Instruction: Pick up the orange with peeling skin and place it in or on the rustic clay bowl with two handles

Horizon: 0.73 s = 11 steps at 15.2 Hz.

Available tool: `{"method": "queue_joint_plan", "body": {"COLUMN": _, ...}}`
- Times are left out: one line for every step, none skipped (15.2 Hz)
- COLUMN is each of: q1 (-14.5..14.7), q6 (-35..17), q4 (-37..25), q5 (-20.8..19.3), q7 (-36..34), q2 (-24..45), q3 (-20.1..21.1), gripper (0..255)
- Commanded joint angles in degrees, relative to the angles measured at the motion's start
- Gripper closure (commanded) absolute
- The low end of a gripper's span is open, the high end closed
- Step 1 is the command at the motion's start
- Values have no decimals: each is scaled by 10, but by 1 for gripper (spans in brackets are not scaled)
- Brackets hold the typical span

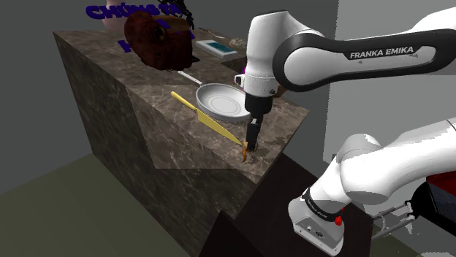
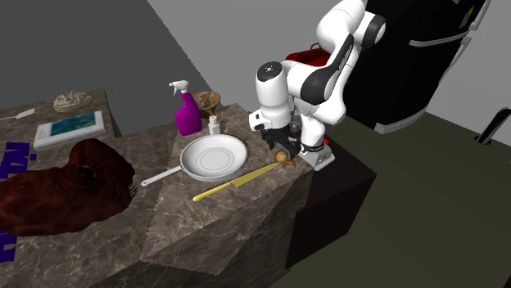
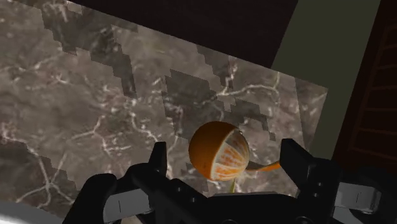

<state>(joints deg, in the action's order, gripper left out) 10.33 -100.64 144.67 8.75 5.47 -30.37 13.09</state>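
A half-peeled orange [image 3: 218, 151] with a loose curl of skin lies on the marble counter near its corner, beside the tip of a yellow knife. It also shows as the orange [image 1: 244, 152] and the orange [image 2: 282, 155] in the outer views. My gripper [image 3: 224, 159] stands open over it, one finger on each side, neither touching it. The gripper [image 1: 251, 139] points straight down at the counter edge. A brown clay bowl [image 2: 207, 100] with handles sits farther back, behind a purple spray bottle.
A white frying pan [image 2: 214, 155] and a yellow knife [image 2: 237, 182] lie to one side of the line from orange to bowl. A purple spray bottle [image 2: 187, 110] and a small shaker [image 2: 214, 124] stand by the bowl. A big dark red-brown lump [image 2: 74, 184] sits farther along. The counter drops off just beyond the orange.
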Motion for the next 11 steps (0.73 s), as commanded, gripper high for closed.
{"method": "queue_joint_plan", "body": {"q1": 2, "q6": -3, "q4": 3, "q5": -6, "q7": 6, "q2": 14, "q3": 4, "gripper": 0}}
{"method": "queue_joint_plan", "body": {"q1": 2, "q6": -10, "q4": 11, "q5": -5, "q7": 6, "q2": 14, "q3": 5, "gripper": 0}}
{"method": "queue_joint_plan", "body": {"q1": 3, "q6": -18, "q4": 18, "q5": -4, "q7": 6, "q2": 14, "q3": 5, "gripper": 0}}
{"method": "queue_joint_plan", "body": {"q1": 3, "q6": -26, "q4": 26, "q5": -3, "q7": 7, "q2": 14, "q3": 6, "gripper": 0}}
{"method": "queue_joint_plan", "body": {"q1": 4, "q6": -30, "q4": 30, "q5": -3, "q7": 7, "q2": 15, "q3": 7, "gripper": 0}}
{"method": "queue_joint_plan", "body": {"q1": 4, "q6": -30, "q4": 30, "q5": -3, "q7": 7, "q2": 15, "q3": 7, "gripper": 0}}
{"method": "queue_joint_plan", "body": {"q1": 4, "q6": -30, "q4": 30, "q5": -3, "q7": 7, "q2": 15, "q3": 7, "gripper": 0}}
{"method": "queue_joint_plan", "body": {"q1": 4, "q6": -30, "q4": 30, "q5": -3, "q7": 7, "q2": 15, "q3": 7, "gripper": 0}}
{"method": "queue_joint_plan", "body": {"q1": 4, "q6": -30, "q4": 30, "q5": -3, "q7": 7, "q2": 15, "q3": 7, "gripper": 0}}
{"method": "queue_joint_plan", "body": {"q1": 4, "q6": -30, "q4": 30, "q5": -3, "q7": 7, "q2": 15, "q3": 7, "gripper": 0}}
{"method": "queue_joint_plan", "body": {"q1": 4, "q6": -30, "q4": 30, "q5": -3, "q7": 7, "q2": 15, "q3": 7, "gripper": 0}}
